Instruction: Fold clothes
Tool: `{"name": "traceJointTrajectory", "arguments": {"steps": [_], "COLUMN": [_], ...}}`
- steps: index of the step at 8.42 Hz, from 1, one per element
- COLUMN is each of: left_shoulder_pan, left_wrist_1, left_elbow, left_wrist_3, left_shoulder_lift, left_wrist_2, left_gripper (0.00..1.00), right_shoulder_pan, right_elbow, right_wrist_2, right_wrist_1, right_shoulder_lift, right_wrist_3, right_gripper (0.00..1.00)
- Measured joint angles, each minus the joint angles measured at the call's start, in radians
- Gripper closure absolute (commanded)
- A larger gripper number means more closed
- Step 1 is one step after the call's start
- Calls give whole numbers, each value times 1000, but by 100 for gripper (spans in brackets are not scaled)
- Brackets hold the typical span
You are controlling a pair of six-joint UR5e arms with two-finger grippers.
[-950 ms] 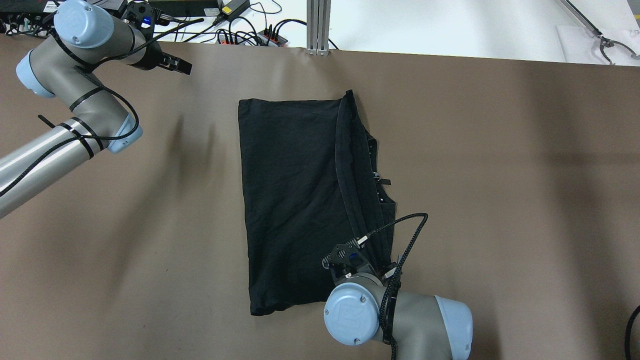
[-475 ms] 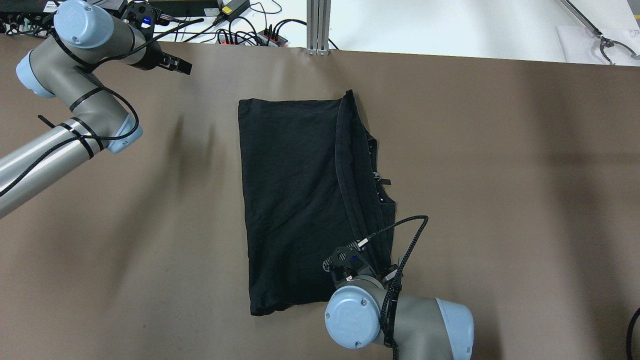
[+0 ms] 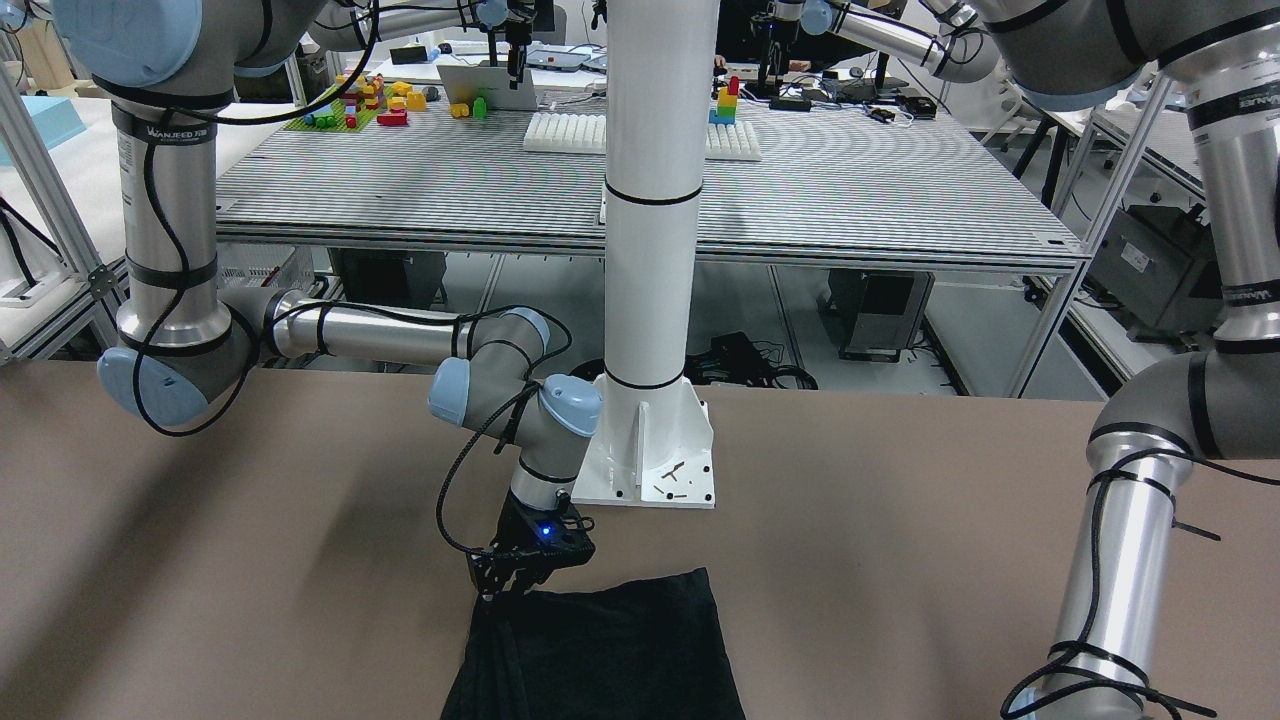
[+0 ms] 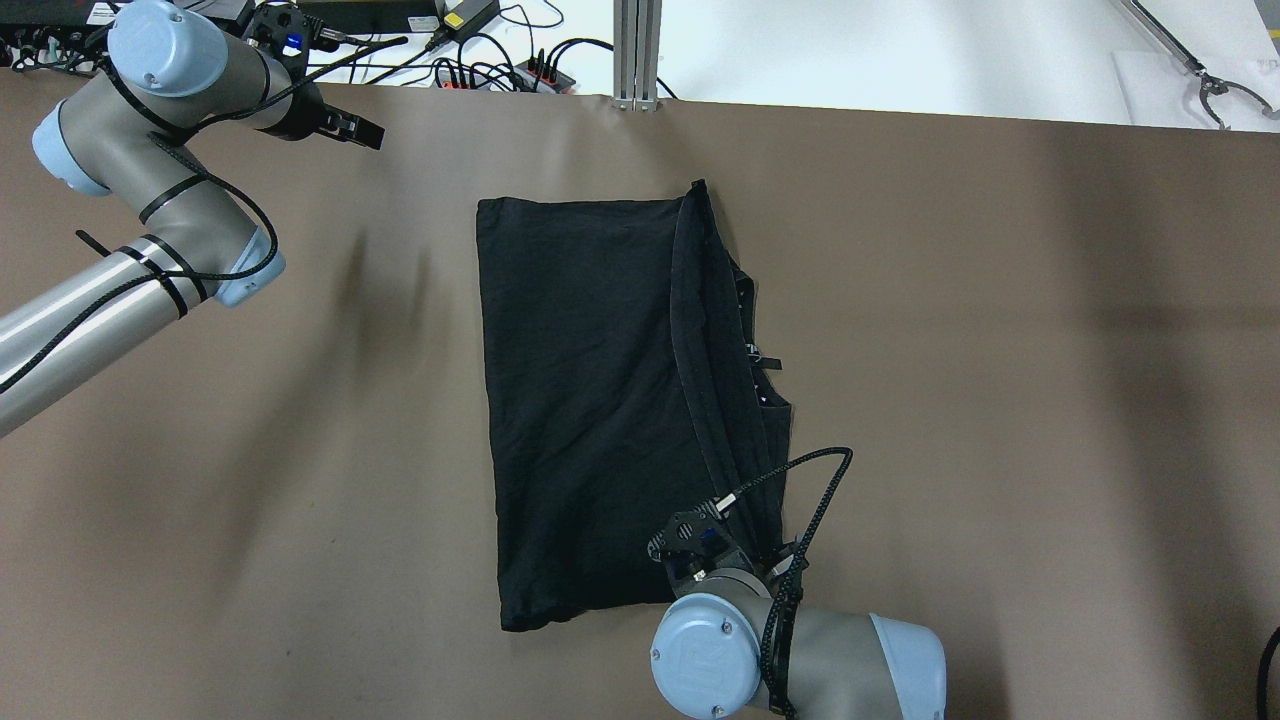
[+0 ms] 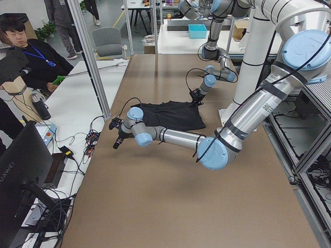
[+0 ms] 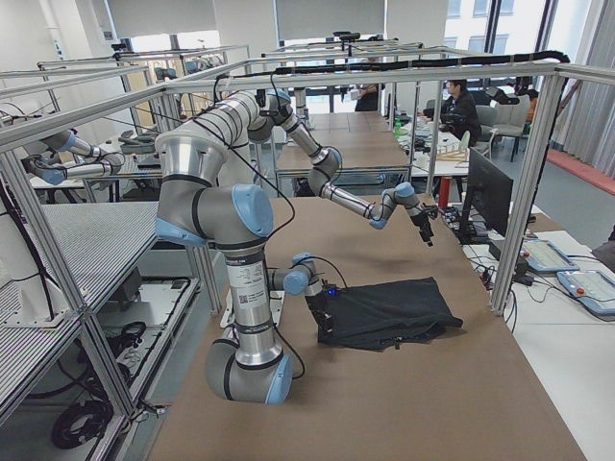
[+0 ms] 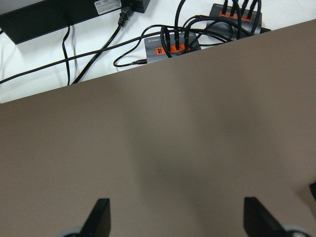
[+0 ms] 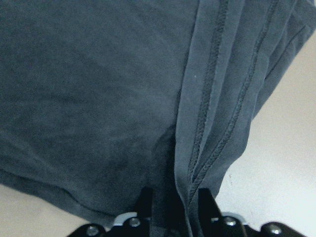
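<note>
Black cloth fills my right wrist view. The black garment (image 8: 98,98) spreads ahead of my right gripper (image 8: 175,210). Its fingers (image 8: 144,200) sit close together, pinching the stitched, layered hem that runs straight away from them.

In my left wrist view my left gripper (image 7: 177,222) is spread wide above the bare brown table (image 7: 158,148), with nothing between its tips. Beyond it, past the table's edge, lie power strips (image 7: 173,44) with orange sockets. A black box (image 7: 49,17) there carries a white label too small to read.

From overhead, my right gripper (image 4: 730,520) is largely hidden under my own wrist. The folded garment (image 4: 580,400) reaches forward and to the left from it. My left gripper (image 4: 355,130) is well apart from the cloth, which lies off to its right.

The front-facing view shows my right gripper (image 3: 512,582) pointing down and touching the garment's corner (image 3: 600,650). A white column (image 3: 648,250) stands just behind it. Print on my right arm (image 3: 165,131) reads WANJEED.

From the left end, my left gripper (image 5: 116,138) hangs near the table's edge, and the garment (image 5: 170,114) lies beyond it. A monitor (image 5: 20,181) in the foreground reads HUAWEI.

From the right end, my right gripper (image 6: 322,309) meets the near edge of the garment (image 6: 389,309).
</note>
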Motion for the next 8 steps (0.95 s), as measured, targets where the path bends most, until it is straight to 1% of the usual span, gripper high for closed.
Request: {"name": "traceJointTrajectory", "arguments": {"steps": [3, 8], "left_shoulder_pan": [0, 1], "left_wrist_1": [0, 0], "left_elbow": [0, 0], "left_wrist_3": [0, 0], "left_shoulder_lift": [1, 1], "left_wrist_2": [0, 0], "left_gripper": [5, 5], "right_shoulder_pan": [-7, 10], "right_elbow": [-3, 4], "right_wrist_2": [-10, -6], "right_wrist_1": [1, 4], "right_shoulder_lift": [0, 1], "right_wrist_3": [0, -1], "right_gripper": [100, 100]}}
